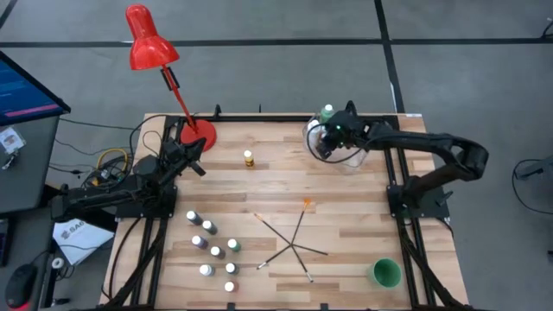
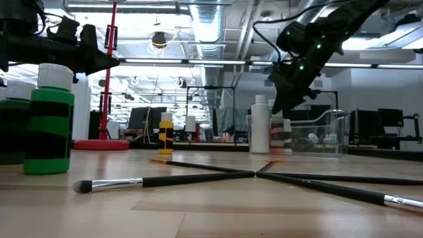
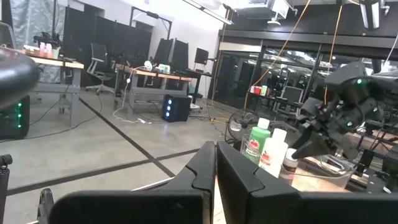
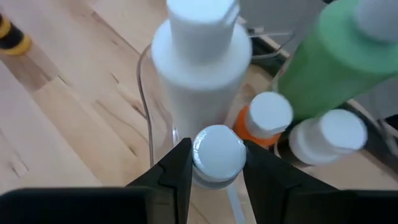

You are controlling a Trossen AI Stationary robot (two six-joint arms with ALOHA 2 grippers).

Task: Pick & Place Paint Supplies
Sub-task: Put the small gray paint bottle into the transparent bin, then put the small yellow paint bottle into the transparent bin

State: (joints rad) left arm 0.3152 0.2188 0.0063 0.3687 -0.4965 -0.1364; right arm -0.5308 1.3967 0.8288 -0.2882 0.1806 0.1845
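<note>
My right gripper (image 4: 217, 163) is part open over a tiny white-capped paint bottle (image 4: 217, 149) at the clear tub (image 1: 350, 161) in the far right of the table. In the tub stand a tall white bottle (image 4: 199, 68), a tall green bottle (image 4: 336, 56) and two more small bottles (image 4: 268, 117). Several small bottles (image 1: 212, 246) stand on the near left of the table, and a yellow one (image 1: 249, 158) farther back. Thin dark paintbrushes (image 1: 294, 242) lie crossed at the middle. My left gripper (image 3: 216, 171) waits shut at the left, touching nothing. My right gripper does not yet pinch the tiny bottle at the sides of its white cap (image 4: 200, 157) between its two fingers (image 4: 177, 167). The fingers slant down from above, from the table's right side. The bottle stands upright beside the tall white bottle; its bottom is hidden by the cap.
A red desk lamp (image 1: 151, 43) stands with its base (image 1: 200, 134) at the far left corner. A green cup (image 1: 385, 273) sits at the near right. The tub's clear wall (image 2: 324, 132) rises around the bottles. Bare wood lies between the yellow bottle and the tub.
</note>
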